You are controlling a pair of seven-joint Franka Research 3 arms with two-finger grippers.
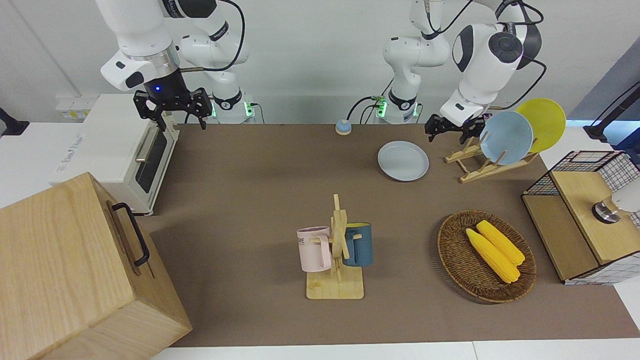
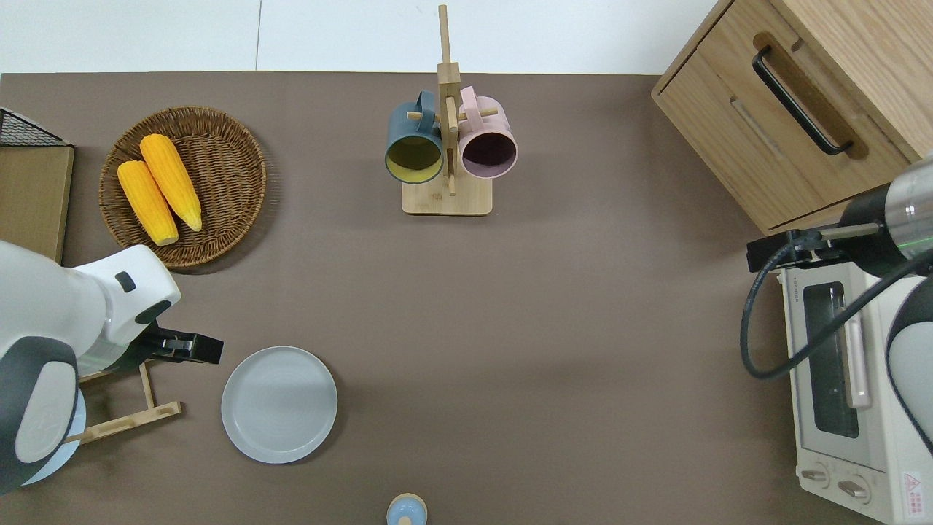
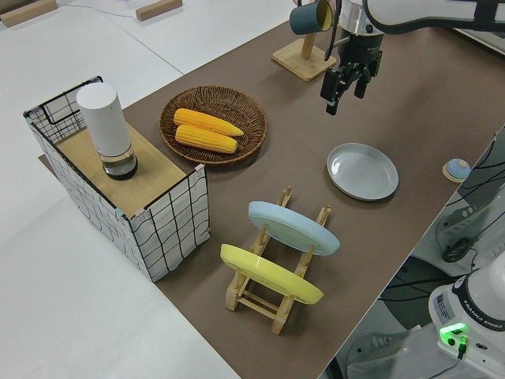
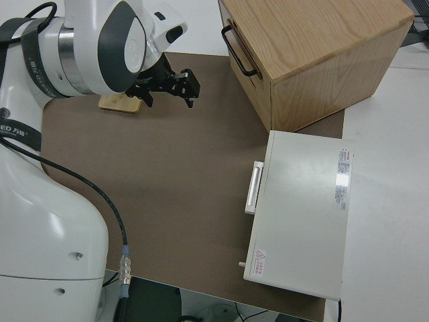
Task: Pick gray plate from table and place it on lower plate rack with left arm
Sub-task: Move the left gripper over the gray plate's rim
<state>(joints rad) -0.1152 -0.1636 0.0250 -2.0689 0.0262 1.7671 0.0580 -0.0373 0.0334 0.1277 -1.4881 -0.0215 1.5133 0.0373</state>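
Note:
The gray plate (image 1: 403, 160) lies flat on the brown table (image 1: 260, 175), beside the plate rack (image 1: 487, 169); it also shows in the overhead view (image 2: 279, 404) and the left side view (image 3: 363, 170). The light-wood rack (image 2: 131, 419) (image 3: 322, 223) holds a light blue plate (image 1: 506, 137) and a yellow plate (image 1: 542, 120) in its upper slots. My left gripper (image 1: 448, 129) (image 3: 344, 85) is open and empty in the air, over the table between the rack's low end and the gray plate (image 2: 206, 349). My right gripper (image 1: 172, 112) is open and parked.
A wicker basket (image 2: 233, 168) with two corn cobs stands farther from the robots than the rack. A mug tree (image 2: 446, 146) with two mugs, a wooden cabinet (image 2: 787, 109), a white toaster oven (image 2: 838, 394), a wire crate (image 1: 580, 220) and a small blue bell (image 1: 343, 126) are on the table.

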